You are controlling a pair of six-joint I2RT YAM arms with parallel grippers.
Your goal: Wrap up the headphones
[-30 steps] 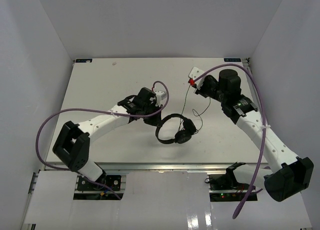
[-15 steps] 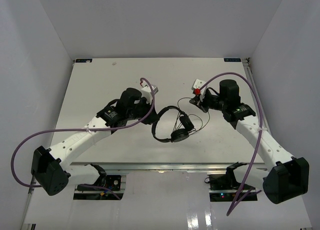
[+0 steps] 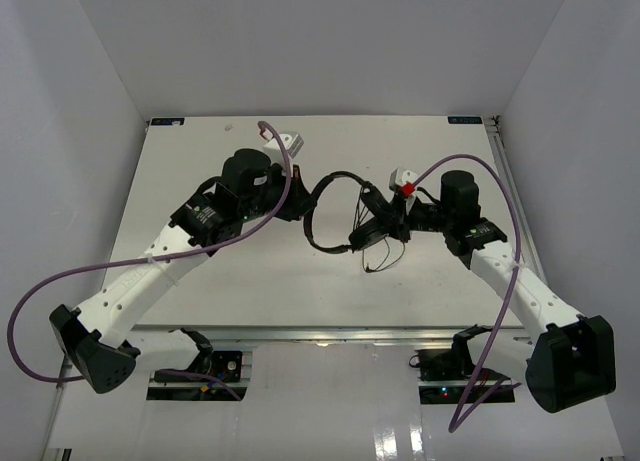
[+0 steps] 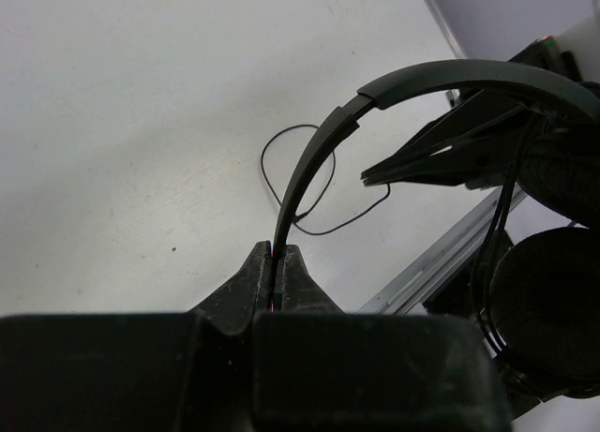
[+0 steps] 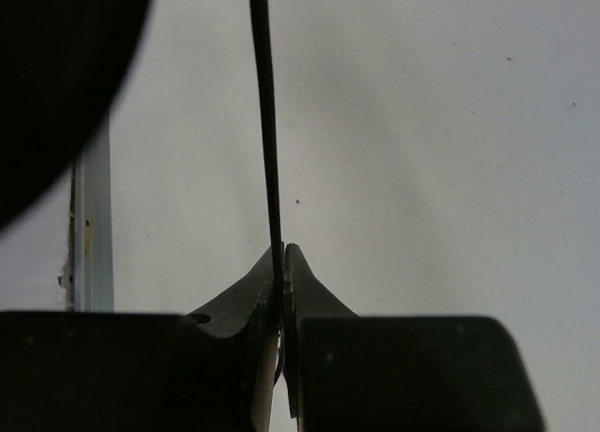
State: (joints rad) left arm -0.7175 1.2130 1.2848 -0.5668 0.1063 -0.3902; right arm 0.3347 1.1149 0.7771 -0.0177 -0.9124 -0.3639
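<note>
Your left fingers (image 4: 265,263) are closed tight on the middle of the headband (image 4: 412,76), and your right fingers (image 5: 268,263) are pinched shut on the cord (image 5: 265,123). The headphones (image 3: 330,183) are held between the two arms over the middle of the table (image 3: 420,141), with the earcups (image 4: 553,310) toward the right fingers. Past the headband, a loose loop of cord trails down toward the table.
</note>
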